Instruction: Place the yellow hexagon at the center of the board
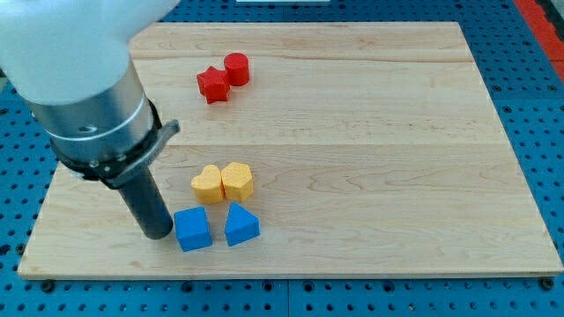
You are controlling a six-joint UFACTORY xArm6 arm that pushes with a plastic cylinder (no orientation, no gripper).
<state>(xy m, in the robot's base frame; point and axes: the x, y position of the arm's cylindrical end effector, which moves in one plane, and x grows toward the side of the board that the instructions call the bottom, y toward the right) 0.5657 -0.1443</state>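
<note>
Standing upright, my tip (159,233) touches the blue cube (192,229), below-left of the yellow hexagon (237,180)

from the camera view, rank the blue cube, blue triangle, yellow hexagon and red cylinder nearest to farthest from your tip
My tip sits near the view's bottom left.
1. blue cube: right beside my tip, on the view's right of it.
2. blue triangle: just past the cube, further right.
3. yellow hexagon: up and right of the tip; close to the triangle's distance, slightly farther.
4. red cylinder: near the view's top, clearly farthest.
</note>
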